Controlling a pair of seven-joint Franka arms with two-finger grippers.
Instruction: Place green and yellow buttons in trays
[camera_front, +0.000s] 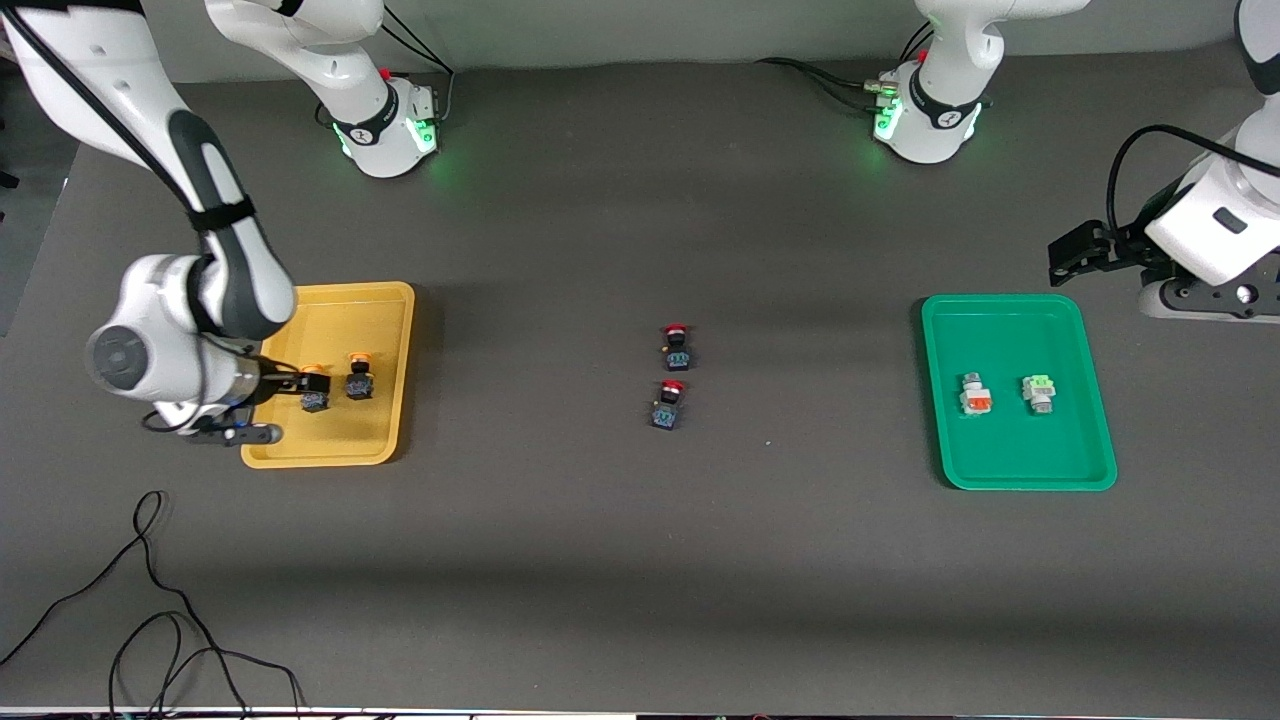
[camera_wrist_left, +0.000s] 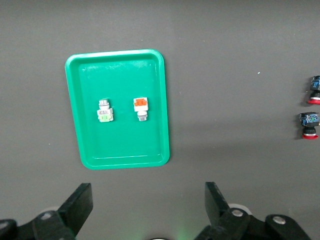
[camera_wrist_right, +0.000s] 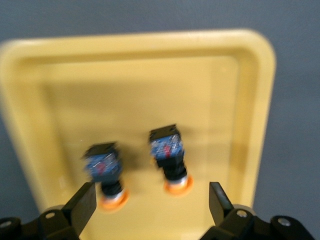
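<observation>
Over the yellow tray (camera_front: 385, 300), the right hand (camera_front: 290, 385) is partly arm-hidden.

Two red-capped buttons (camera_front: 672, 375) mid-table, black cable (camera_front: 150, 600) near front edge

two buttons (camera_front: 337, 385) in each tray (camera_front: 385, 300), two between trays
</observation>
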